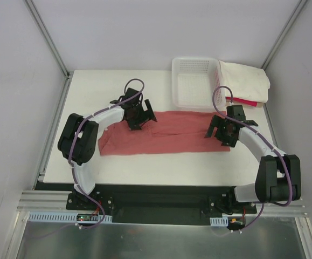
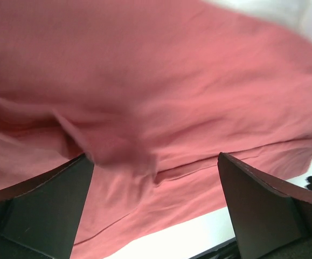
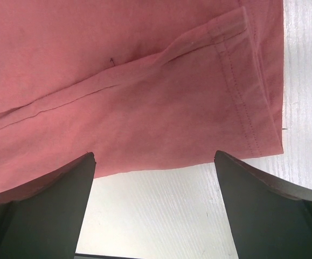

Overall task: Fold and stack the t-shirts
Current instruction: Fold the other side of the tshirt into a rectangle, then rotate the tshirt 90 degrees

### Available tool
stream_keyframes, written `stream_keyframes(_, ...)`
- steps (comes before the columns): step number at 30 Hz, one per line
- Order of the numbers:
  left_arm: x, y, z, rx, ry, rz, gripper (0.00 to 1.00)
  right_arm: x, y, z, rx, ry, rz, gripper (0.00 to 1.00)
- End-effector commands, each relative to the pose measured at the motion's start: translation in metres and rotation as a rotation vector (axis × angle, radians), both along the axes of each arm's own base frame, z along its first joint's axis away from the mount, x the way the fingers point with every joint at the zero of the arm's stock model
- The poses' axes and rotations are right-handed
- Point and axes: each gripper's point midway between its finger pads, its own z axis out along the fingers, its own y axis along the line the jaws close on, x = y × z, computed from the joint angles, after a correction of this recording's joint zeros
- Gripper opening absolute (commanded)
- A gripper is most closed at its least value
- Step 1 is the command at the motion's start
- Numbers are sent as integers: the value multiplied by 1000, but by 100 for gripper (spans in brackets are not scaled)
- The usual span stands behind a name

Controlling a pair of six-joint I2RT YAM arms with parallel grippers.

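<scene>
- The salmon-red t-shirt (image 1: 172, 134) is lying mid-table as a long, half-folded strip.
- The left gripper (image 1: 142, 120) at its 11 o'clock and the right gripper (image 1: 220, 135) at 3 o'clock are gaping wide, empty.
- The next move is likely calling for pinching an end and folding it crosswise.

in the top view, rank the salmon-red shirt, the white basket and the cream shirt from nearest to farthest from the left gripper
From the left gripper:
1. Salmon-red t-shirt: directly beneath it, spread out flat.
2. White lattice basket: farther back, to its right.
3. Cream-white t-shirt: far right, beyond the basket.
</scene>
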Motion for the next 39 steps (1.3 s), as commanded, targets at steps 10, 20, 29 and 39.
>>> stream_keyframes(10, 78, -33, 59, -88, -209, -61, 99, 7, -11, 18, -64, -74, 0, 97)
stream_keyframes(20, -10, 16, 128, -63, -362, -15, 99, 81, 15, 25, 39, -257, 76, 97)
stream_keyframes(29, -88, 48, 14, 1, -71, 49, 99, 93, 33, -12, 85, -146, 105, 97)
stream_keyframes(39, -53, 72, -38, 52, 61, 128, 99, 3, 56, -39, 162, 54, 117, 97)
